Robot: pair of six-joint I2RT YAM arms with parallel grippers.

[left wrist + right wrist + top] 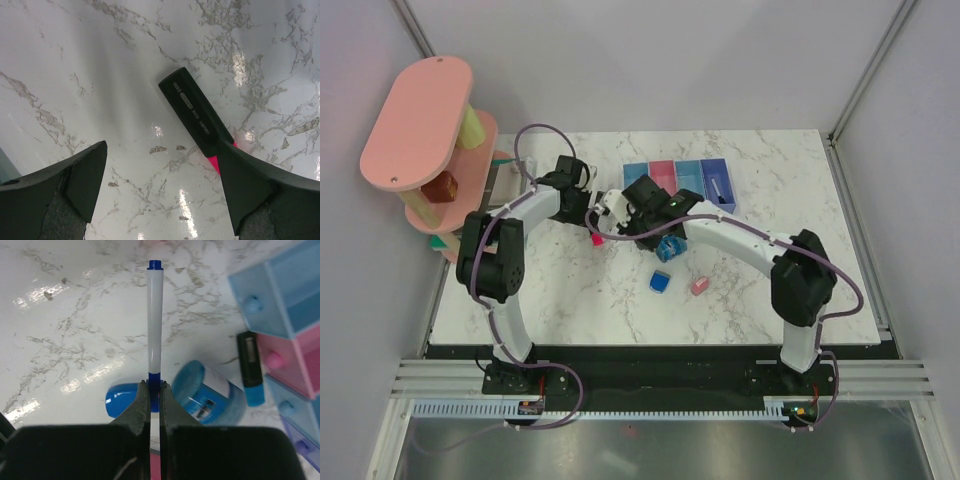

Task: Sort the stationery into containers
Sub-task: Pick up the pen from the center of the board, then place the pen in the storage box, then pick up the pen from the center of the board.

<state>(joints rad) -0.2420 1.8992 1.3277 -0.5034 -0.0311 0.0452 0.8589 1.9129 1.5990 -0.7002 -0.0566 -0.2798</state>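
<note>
Right wrist view: the right gripper [154,390] is clamped on the thin pen [154,315], just short of the bins [663,175]. The left gripper [160,155] hangs spread above the pink-capped marker [195,112]. The blue wedge block [660,282] and pink eraser [700,286] lie loose in front of the bins, so most of the sorting looks undone.

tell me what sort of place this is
Probably a robot lab cell: white walls enclose a marble-pattern tabletop, a left arm and a right arm are bolted at its near edge, and coloured bins stand in a row.
</note>
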